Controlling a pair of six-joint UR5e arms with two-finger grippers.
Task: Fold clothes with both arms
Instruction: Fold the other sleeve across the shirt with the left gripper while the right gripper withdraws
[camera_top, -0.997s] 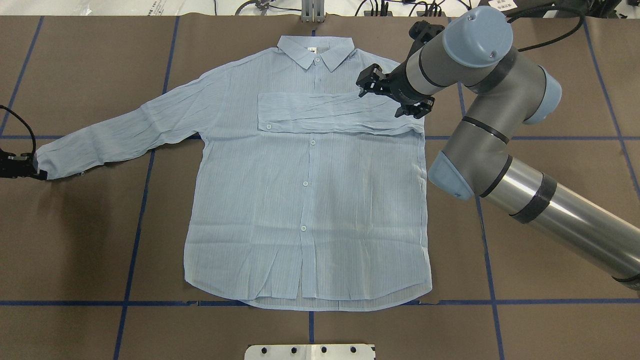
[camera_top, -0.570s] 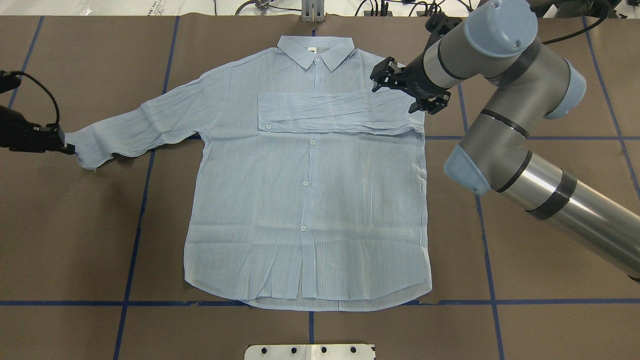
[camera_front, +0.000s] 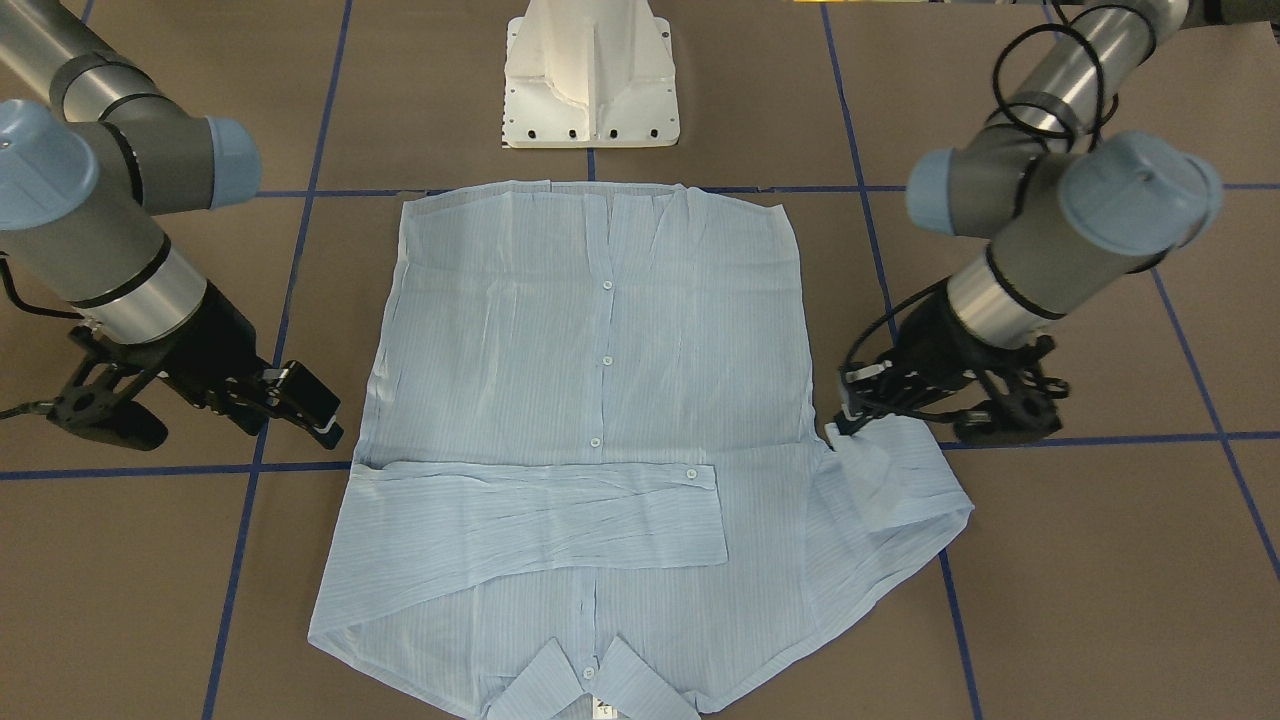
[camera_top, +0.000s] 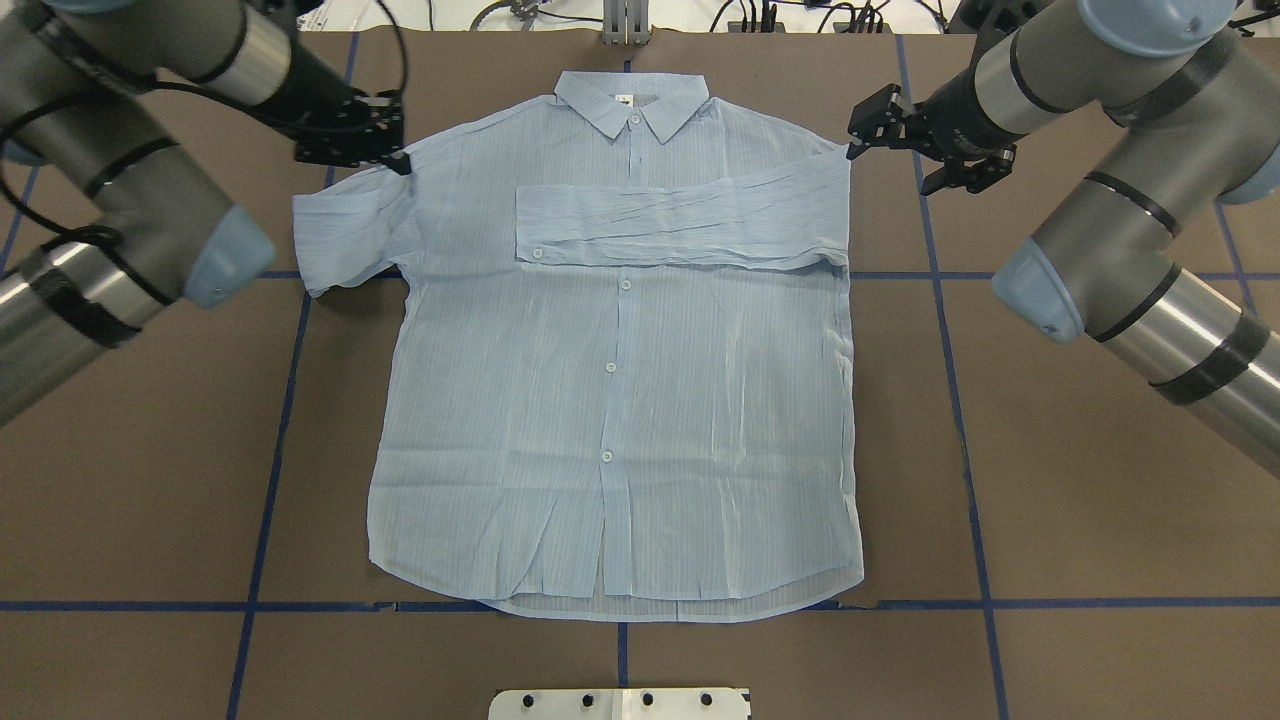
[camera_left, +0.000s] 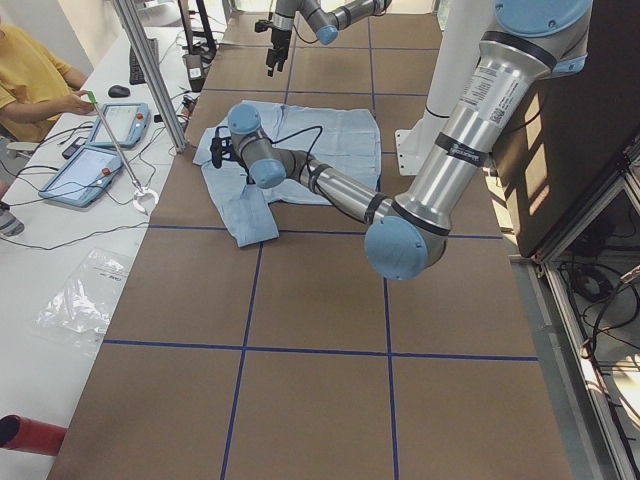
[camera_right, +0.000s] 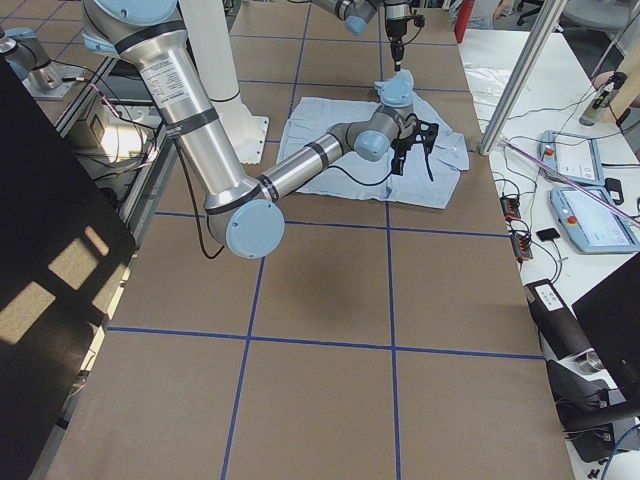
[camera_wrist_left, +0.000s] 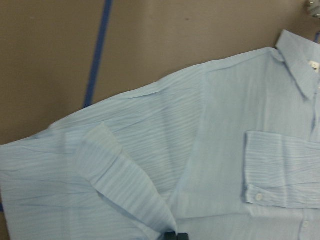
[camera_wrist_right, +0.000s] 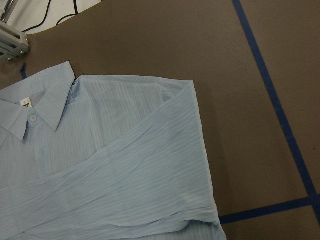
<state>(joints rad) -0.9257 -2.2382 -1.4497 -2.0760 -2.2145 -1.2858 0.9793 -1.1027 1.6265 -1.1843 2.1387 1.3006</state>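
Note:
The pale-blue striped shirt (camera_top: 620, 400) lies flat, buttons up, with its collar (camera_top: 632, 100) at the far side. One sleeve (camera_top: 680, 225) lies folded across the chest. My left gripper (camera_top: 398, 162) is shut on the cuff of the other sleeve (camera_top: 340, 230) and holds it doubled back over the shoulder. In the front-facing view it (camera_front: 843, 425) pinches the raised cuff above the sleeve (camera_front: 890, 490). In the left wrist view the fingertips (camera_wrist_left: 175, 235) grip the fabric. My right gripper (camera_top: 868, 125) is open and empty, beside the shirt's other shoulder, and also shows in the front-facing view (camera_front: 315, 410).
The brown table (camera_top: 1050, 500) carries a grid of blue tape lines (camera_top: 265, 480). The white pedestal base (camera_front: 590, 80) stands at the shirt's hem side. A metal post (camera_top: 625, 20) and cables lie past the collar. Tablets (camera_left: 100, 150) lie on a side desk.
My left gripper has carried the cuff from the far left in towards the shoulder, doubling the sleeve over. My right gripper has moved right, off the folded sleeve to beside the shirt.

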